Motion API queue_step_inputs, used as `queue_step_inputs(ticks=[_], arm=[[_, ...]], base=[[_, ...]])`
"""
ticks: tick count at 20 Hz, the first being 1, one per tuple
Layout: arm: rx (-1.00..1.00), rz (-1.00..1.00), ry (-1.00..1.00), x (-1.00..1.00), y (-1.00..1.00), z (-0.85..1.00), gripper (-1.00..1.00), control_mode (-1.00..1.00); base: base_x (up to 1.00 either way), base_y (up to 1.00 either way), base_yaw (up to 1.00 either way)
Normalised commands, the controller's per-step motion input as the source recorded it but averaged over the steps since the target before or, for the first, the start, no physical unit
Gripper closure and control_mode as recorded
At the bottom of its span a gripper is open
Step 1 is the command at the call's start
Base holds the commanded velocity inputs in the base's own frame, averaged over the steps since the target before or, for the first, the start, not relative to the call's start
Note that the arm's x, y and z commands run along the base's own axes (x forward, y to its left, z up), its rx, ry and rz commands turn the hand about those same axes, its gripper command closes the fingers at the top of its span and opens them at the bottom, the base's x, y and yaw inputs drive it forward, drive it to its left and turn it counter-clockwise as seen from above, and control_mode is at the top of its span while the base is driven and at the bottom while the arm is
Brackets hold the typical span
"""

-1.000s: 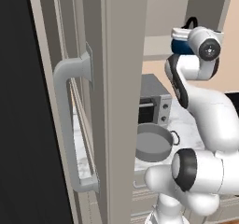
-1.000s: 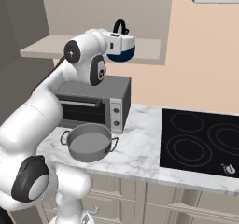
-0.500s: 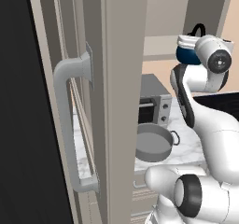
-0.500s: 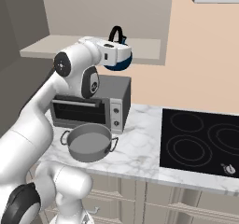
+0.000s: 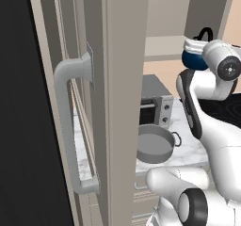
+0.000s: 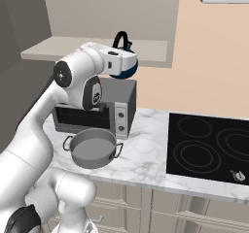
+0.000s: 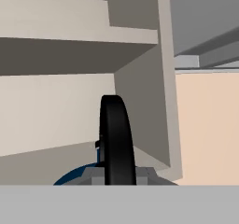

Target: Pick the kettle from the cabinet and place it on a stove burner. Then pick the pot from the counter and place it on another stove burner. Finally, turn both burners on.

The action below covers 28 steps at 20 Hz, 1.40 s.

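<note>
One kettle (image 6: 122, 68), one pot (image 6: 92, 147)

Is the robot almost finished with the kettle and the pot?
Not yet. The kettle is out of the cabinet, held up in the air by the shut fingers, over the toaster oven. It must still go on a stove burner. The pot sits on the counter, untouched. No burner has anything on it.
</note>
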Motion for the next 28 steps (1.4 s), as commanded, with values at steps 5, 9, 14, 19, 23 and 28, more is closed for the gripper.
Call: queue_step_inputs(ticks=[5, 9, 14, 19, 23, 28], arm=[[0.0, -0.01, -0.07, -0.15, 0.0, 0.0, 1.0, -1.0], [0.0, -0.03, -0.09, -0.29, 0.0, 0.0, 1.0, -1.0], [0.0, -0.02, -0.01, -0.14, 0.0, -0.02, 1.0, 1.0], [0.0, 0.0, 0.0, 0.0, 0.0, 0.0, 1.0, 1.0], [0.0, 0.0, 0.0, 0.0, 0.0, 0.0, 1.0, 1.0], [0.0, 0.0, 0.0, 0.0, 0.0, 0.0, 1.0, 1.0]], base=[[0.0, 0.0, 0.0], [0.0, 0.0, 0.0], [-0.11, -0.01, -0.01], [-0.43, -0.18, -0.06], [-0.32, -0.33, -0.05], [-0.15, -0.51, -0.05]])
